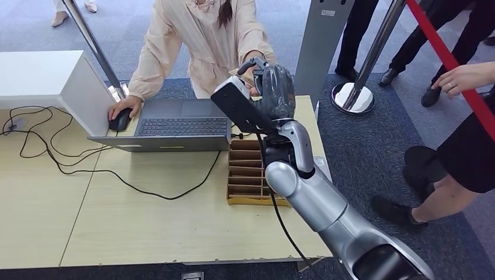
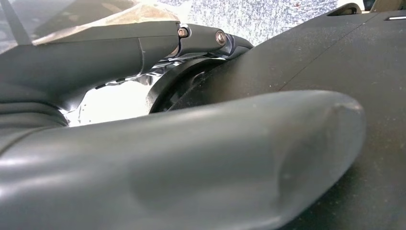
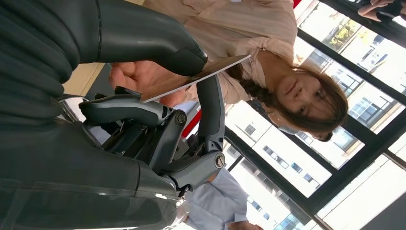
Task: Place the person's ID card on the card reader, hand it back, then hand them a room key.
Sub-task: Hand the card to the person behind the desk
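Note:
My right hand [image 1: 273, 87] is raised over the far edge of the table, in front of a person in a beige jacket [image 1: 204, 35]. In the right wrist view it pinches a thin pale card [image 3: 196, 79] between the thumb [image 3: 143, 38] and a finger. The person's hand [image 3: 136, 76] is right behind the card, at its edge; I cannot tell whether it grips it. That hand shows beside mine as the person's hand [image 1: 251, 74]. My left hand [image 2: 191, 163] hangs beside my dark body, fingers apart, holding nothing.
An open laptop [image 1: 175, 125] sits on the wooden table [image 1: 146, 221], and the person's other hand rests on a black mouse [image 1: 119, 121]. A slotted cardboard box [image 1: 245, 175] stands under my right forearm. Black cables [image 1: 46, 146] trail left. Other people stand at right behind a red barrier [image 1: 449, 58].

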### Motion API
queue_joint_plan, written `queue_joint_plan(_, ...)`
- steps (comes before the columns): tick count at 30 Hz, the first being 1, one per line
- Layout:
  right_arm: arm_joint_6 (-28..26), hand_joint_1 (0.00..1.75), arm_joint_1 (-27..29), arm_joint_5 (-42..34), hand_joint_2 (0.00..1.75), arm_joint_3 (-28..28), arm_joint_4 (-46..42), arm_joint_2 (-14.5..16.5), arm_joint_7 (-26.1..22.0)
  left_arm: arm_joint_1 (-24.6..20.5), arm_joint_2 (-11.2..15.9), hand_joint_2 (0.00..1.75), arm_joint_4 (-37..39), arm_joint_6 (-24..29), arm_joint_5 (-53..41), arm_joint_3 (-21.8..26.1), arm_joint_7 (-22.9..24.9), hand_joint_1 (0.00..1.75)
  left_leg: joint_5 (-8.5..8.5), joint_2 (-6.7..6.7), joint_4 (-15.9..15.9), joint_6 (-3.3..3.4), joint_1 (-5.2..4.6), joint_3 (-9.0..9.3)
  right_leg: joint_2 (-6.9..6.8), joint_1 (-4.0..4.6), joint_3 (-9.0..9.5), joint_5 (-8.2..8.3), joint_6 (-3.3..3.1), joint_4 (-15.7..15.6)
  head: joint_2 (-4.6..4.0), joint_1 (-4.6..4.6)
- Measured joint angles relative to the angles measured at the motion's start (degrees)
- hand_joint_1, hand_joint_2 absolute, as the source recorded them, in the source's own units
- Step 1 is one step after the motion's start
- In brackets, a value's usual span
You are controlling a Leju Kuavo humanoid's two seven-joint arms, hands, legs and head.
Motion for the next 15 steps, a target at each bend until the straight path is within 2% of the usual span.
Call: queue_joint_plan(15, -0.7, 1.75, -1.5, -0.5, 1.75, 3.5, 15.8, 6.6, -3.1, 0.0, 0.0, 0.00, 0.0, -0.2, 0.0, 0.0, 0.0, 0.00, 0.00, -0.01, 0.0, 0.00, 0.00, 0.01, -0.01, 0.00, -0.01, -0.01, 0.01, 0.0, 0.00, -0.01)
